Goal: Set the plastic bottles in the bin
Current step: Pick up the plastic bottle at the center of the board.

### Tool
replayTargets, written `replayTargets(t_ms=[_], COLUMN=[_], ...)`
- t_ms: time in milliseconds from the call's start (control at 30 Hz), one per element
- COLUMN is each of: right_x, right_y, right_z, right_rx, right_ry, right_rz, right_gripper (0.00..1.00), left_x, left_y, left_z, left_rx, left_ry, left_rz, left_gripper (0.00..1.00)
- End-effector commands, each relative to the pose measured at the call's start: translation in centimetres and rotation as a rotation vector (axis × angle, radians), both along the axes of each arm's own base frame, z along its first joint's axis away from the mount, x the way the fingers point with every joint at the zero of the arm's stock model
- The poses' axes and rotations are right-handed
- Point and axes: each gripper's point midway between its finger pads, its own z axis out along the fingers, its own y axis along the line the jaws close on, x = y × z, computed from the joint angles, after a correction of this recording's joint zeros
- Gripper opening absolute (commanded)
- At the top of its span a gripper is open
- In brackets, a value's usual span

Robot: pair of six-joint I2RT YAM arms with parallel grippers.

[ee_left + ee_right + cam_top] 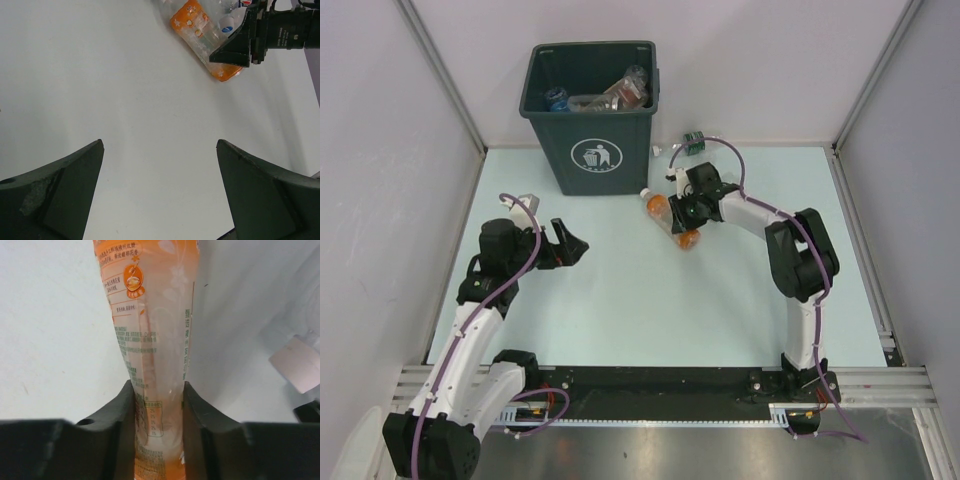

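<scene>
One orange bottle (150, 315) is pinched across its body by the right hand (159, 390) for carrying to the bin (560, 150); the left hand (160, 145) hangs spread.

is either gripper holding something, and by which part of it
The right gripper is shut on the orange bottle, gripped across its labelled body. The left gripper is open and holds nothing.
</scene>
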Motion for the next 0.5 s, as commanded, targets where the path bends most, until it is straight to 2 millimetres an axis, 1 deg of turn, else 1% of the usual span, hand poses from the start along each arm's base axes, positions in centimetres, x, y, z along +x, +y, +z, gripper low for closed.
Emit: replayTargets(t_ms=[0, 33, 67, 100, 133, 167, 200, 233, 267, 300, 333, 400, 433, 467], right_x=[-0.7, -1.1, -1.3, -1.7, -2.0, -2.9, -3.6, -4.3, -5.6, -6.4, -7.2, -9.3, -10.1, -11.2], right_y=[1.1, 1.5, 1.8, 2.1, 2.3, 3.1, 3.4, 3.8, 4.6, 5.1, 5.4, 6.7, 6.8, 7.5], right_z=[3.1, 3.6, 4.5, 6.1, 7.0, 7.7, 9.6, 10.4, 11.0, 12.0, 14.0, 15.9, 17.8, 18.7], right_rx=[0.023, 0.029, 0.042, 0.060, 0.073, 0.085, 0.106, 0.118, 0.135, 0.157, 0.198, 0.276, 0.312, 0.360], right_ry=[-0.073, -0.080, -0.093, -0.115, -0.127, -0.133, -0.161, -0.172, -0.169, -0.178, -0.206, -0.208, -0.239, -0.226], right_rz=[0.003, 0.009, 0.016, 0.022, 0.030, 0.055, 0.069, 0.086, 0.123, 0.139, 0.154, 0.207, 0.228, 0.252], right_gripper=[0.21, 0.14, 0.12, 0.11, 0.11, 0.11, 0.11, 0.11, 0.11, 0.11, 0.11, 0.12, 0.13, 0.14], left_x=[0.4, 0.4, 0.5, 0.5, 0.4, 0.5, 0.2, 0.1, 0.3, 0.3, 0.0, 0.1, 0.1, 0.0], left_y=[0.0, -0.1, -0.3, -0.5, -0.8, -1.1, -1.7, -2.1, -2.6, -3.0, -3.6, -4.2, -4.4, -5.0], left_z=[1.2, 1.3, 1.4, 1.8, 2.1, 2.6, 3.0, 3.3, 4.2, 4.4, 4.9, 5.7, 6.1, 6.5], left_rx=[0.003, -0.002, -0.014, -0.026, -0.049, -0.067, -0.095, -0.120, -0.162, -0.185, -0.224, -0.249, -0.265, -0.272], left_ry=[-0.036, -0.038, -0.034, -0.037, -0.034, -0.048, -0.050, -0.058, -0.080, -0.085, -0.090, -0.133, -0.142, -0.161], left_rz=[-0.004, -0.007, -0.006, -0.017, -0.023, -0.031, -0.062, -0.077, -0.085, -0.101, -0.123, -0.143, -0.147, -0.165], left_gripper=[1.00, 1.00, 1.00, 1.00, 1.00, 1.00, 1.00, 1.00, 1.00, 1.00, 1.00, 1.00, 1.00, 1.00])
